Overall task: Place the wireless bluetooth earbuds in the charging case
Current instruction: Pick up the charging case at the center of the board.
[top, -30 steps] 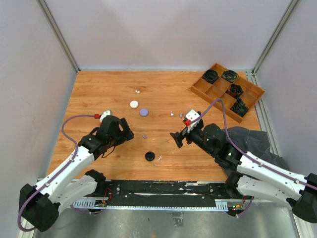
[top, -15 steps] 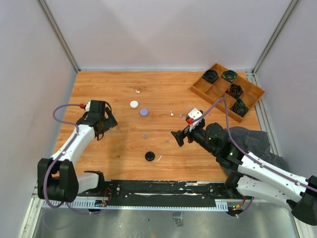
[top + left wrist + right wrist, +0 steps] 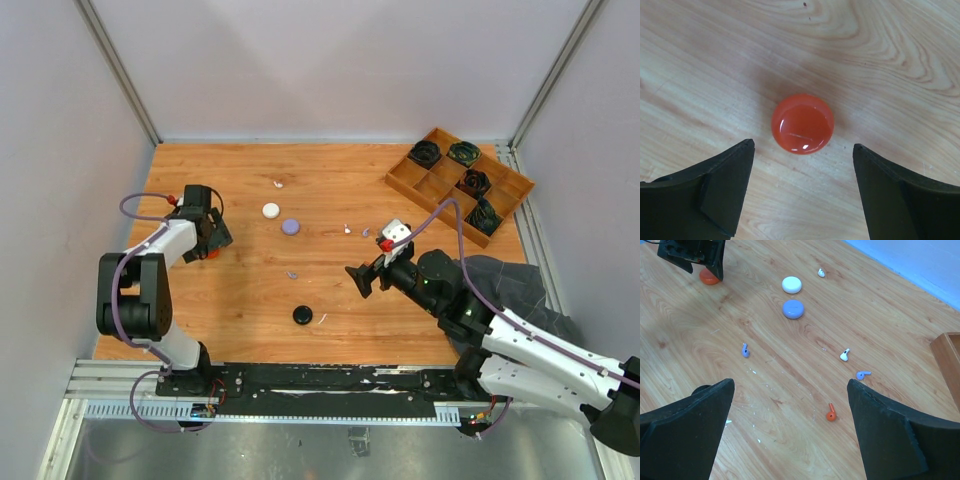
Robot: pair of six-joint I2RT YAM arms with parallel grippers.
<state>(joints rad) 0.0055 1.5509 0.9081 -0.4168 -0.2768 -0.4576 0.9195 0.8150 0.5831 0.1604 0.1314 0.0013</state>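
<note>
A glossy red-orange round case (image 3: 802,123) lies shut on the wood. My left gripper (image 3: 803,145) hovers over it, open, one finger on each side, touching nothing. It shows at the table's left in the top view (image 3: 211,243). My right gripper (image 3: 790,385) is open and empty above mid-table (image 3: 362,278). Below it lie a red-orange earbud (image 3: 830,413), a pale purple earbud (image 3: 863,374), a white earbud (image 3: 844,355) and another purple earbud (image 3: 745,350). A further white earbud (image 3: 821,273) lies far back. No black earbud shows.
A white puck (image 3: 271,210), a purple puck (image 3: 291,227) and a black puck (image 3: 302,315) lie on the table. A wooden tray (image 3: 500,195) with black coiled bundles stands at back right. Grey cloth (image 3: 510,275) lies at the right edge.
My left arm has moved further left and down, over the red-orange case. My right arm has barely moved.
</note>
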